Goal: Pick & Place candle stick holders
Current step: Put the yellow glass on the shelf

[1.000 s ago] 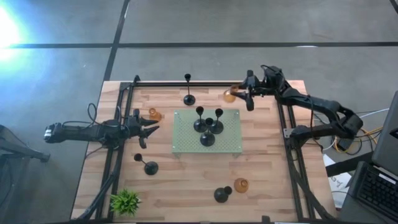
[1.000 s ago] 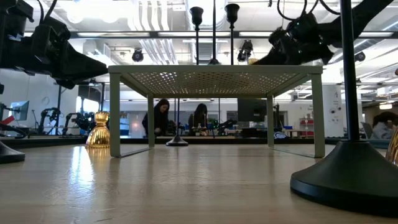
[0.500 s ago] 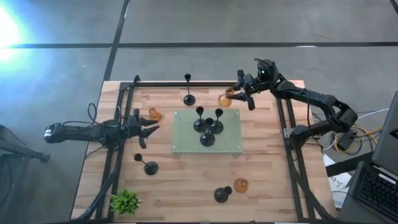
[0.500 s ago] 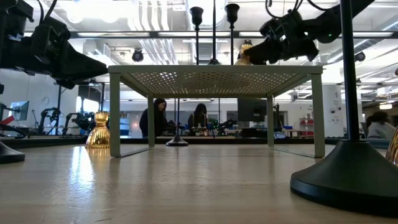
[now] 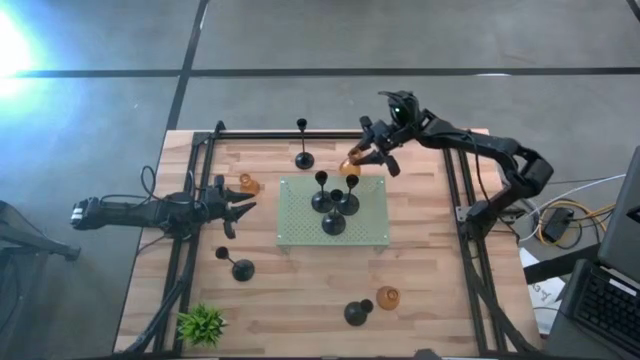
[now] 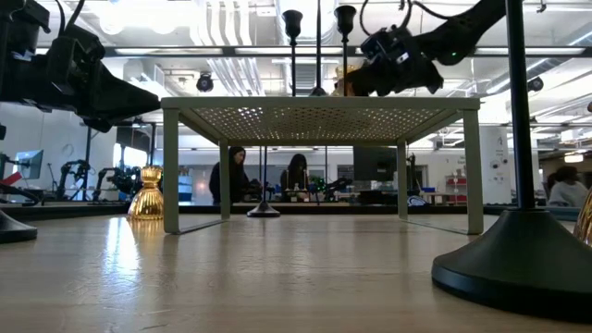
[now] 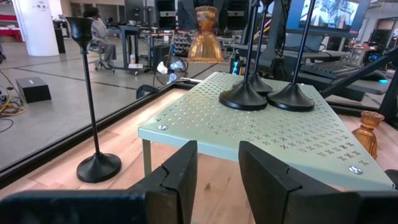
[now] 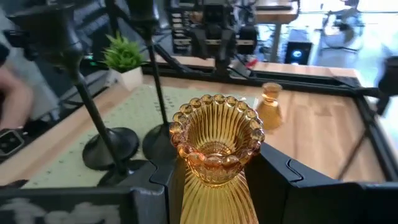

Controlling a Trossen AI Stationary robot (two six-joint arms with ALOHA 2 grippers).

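Observation:
My right gripper (image 5: 360, 160) is shut on an amber glass holder (image 8: 217, 140) in the air over the far right corner of the pale green perforated stand (image 5: 300, 225). The holder also shows in the left wrist view (image 7: 205, 38). Three black holders (image 5: 335, 205) stand on the stand on their round bases. My left gripper (image 7: 217, 168) is open and empty, level with the stand's left side (image 5: 243, 208). Other black holders stand on the table at the far side (image 5: 303, 157), near left (image 5: 240, 266) and near middle (image 5: 357, 312). Two more amber ones (image 5: 248, 184) (image 5: 388, 297) stand on the table. My right gripper pinches the amber holder's ribbed lower body (image 8: 214, 186) between its two fingers (image 8: 283, 180), below the scalloped cup rim. The fingers come from the table's far right, slanting down. The holder sits about upright, cup up, lifted clear of the stand and the table.
A small green plant (image 5: 202, 324) stands at the near left corner. A black frame rail (image 5: 300, 134) runs along the table's far edge and down both sides. People sit at desks in the room beyond (image 6: 240, 171).
My right gripper has carried the amber holder toward the table's left edge and a little nearer, from near the far right rail to above the green stand's far right corner. The holder has stayed upright and lifted.

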